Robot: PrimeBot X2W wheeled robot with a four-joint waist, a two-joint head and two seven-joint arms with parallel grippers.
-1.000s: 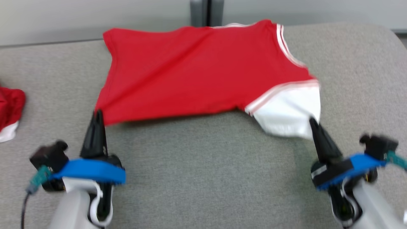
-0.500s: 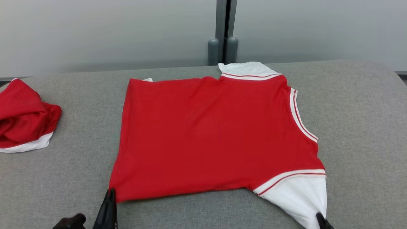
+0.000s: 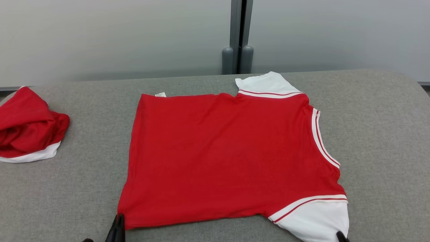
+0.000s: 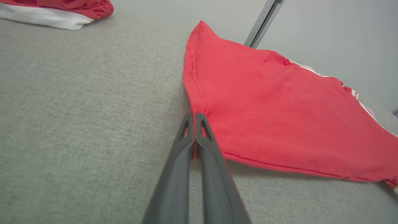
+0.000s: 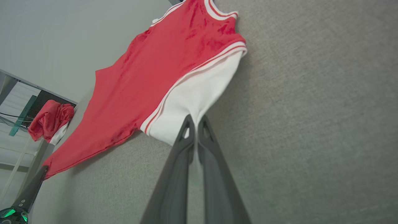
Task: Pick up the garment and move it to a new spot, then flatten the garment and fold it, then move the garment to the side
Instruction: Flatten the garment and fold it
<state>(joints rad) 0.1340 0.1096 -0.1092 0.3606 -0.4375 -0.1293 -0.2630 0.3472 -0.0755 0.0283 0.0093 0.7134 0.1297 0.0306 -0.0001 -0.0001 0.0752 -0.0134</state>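
Table (image 3: 67, 201): grey cloth top that spans the head view. Pale wall panels stand behind it, with a dark post (image 3: 238, 33) between them.

Shirt (image 3: 228, 158): red with white sleeves, spread flat mid-table. Hem lies to the robot's left, neckline to its right. Body looks smooth.

Bundle (image 3: 30, 127): a second red-and-white cloth, crumpled, at the table's left edge, well apart from the shirt.

Left gripper (image 4: 195, 117): fingers pressed together, pinching the shirt's near hem corner. A sliver of red shows between them. The corner sits low; I cannot tell whether it touches the table.

Right gripper (image 5: 195, 119): fingers closed on the outer corner of the near sleeve (image 3: 319, 218). The white cloth is drawn to a point at the tips.

Far sleeve (image 3: 265, 84): lies flat on the wall side of the shirt, red-and-white striped band at its seam.

Label (image 3: 160, 94): small and white, pokes out at the far hem corner.
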